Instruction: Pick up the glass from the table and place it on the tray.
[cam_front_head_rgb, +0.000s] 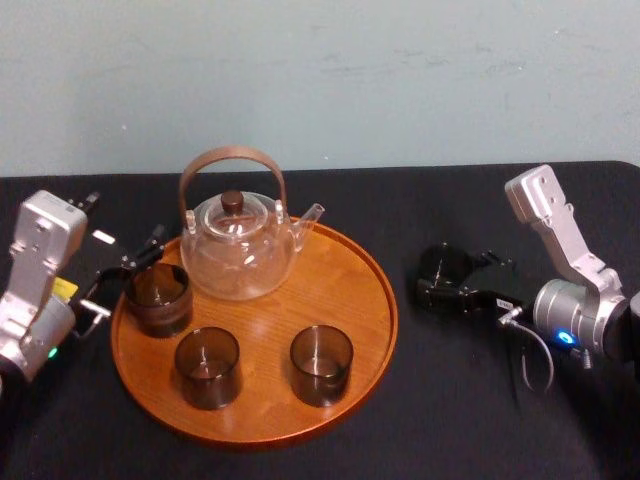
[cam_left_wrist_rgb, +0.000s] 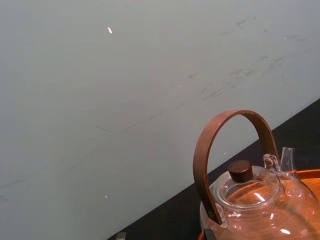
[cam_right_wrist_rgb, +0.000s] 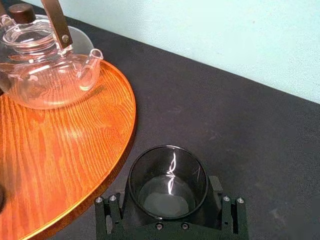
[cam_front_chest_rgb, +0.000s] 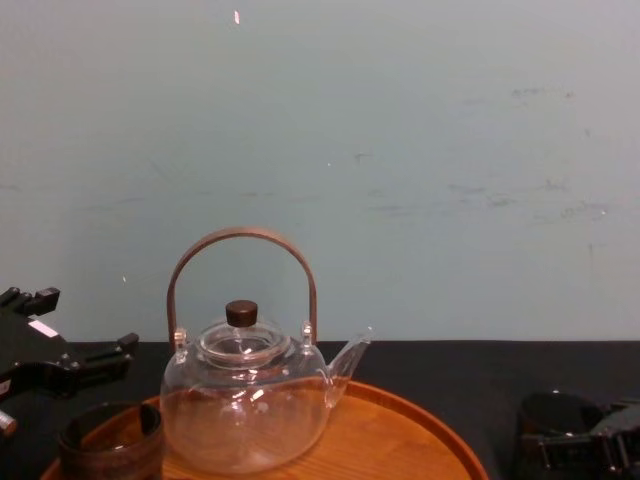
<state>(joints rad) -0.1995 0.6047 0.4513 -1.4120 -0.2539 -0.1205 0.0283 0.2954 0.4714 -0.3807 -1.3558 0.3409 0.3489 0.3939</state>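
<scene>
On open table (cam_front_head_rgb: 450, 400) beside tray (cam_front_head_rgb: 335, 285) rim, right gripper (cam_front_head_rgb: 440, 280) jaws open around the glass (cam_right_wrist_rgb: 168, 185), left gripper (cam_front_head_rgb: 122, 278) jaws seemingly wide

Soft, even light; white glints on the teapot (cam_left_wrist_rgb: 260, 197), sheen on the tray (cam_right_wrist_rgb: 65, 150).

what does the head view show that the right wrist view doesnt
Head view: the whole tray with three brown cups on it, and the left gripper, jaws open, beside the leftmost cup. Right wrist view: a look down into the glass, empty, standing between the right gripper's open jaws just outside the tray's rim. Both: the teapot, the tray's wood, the black table and the right gripper.
</scene>
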